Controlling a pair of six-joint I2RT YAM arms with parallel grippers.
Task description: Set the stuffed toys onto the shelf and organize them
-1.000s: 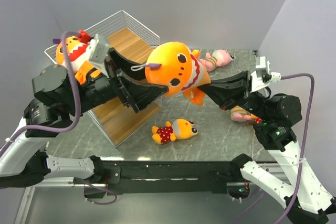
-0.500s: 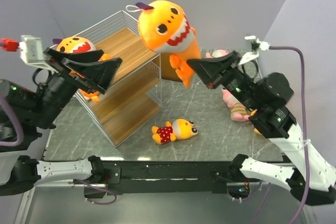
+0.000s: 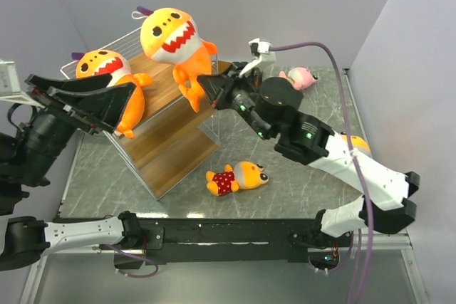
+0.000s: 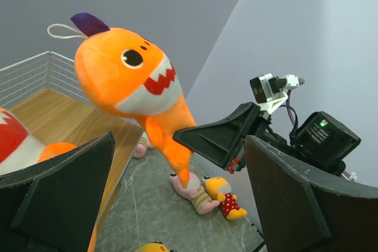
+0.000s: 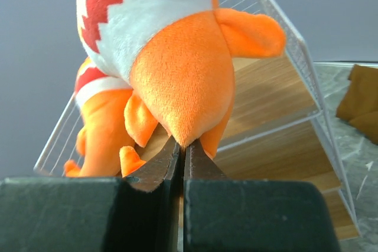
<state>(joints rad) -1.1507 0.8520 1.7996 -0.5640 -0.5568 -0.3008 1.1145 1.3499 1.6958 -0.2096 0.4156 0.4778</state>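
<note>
My right gripper (image 3: 203,85) is shut on the lower body of a big orange shark (image 3: 171,40) and holds it upright over the top of the shelf (image 3: 178,147); the pinch shows in the right wrist view (image 5: 182,146). A second shark (image 3: 107,76) lies on the shelf's top board. My left gripper (image 3: 122,108) is open and empty, beside that second shark; in its own view (image 4: 180,146) it faces the held shark (image 4: 127,81). On the table lie an orange-headed toy in red dots (image 3: 239,176) and a pink toy (image 3: 299,76).
A pink striped toy (image 4: 192,190) and another red-dotted toy (image 4: 224,199) lie together on the marble table (image 3: 285,190) at the right, mostly hidden behind my right arm from above. A brown folded bag (image 5: 360,98) sits behind the shelf. Walls close in on both sides.
My right arm has swung the shark left, from above the table's middle to over the shelf top. My left gripper has pulled back left, open.
</note>
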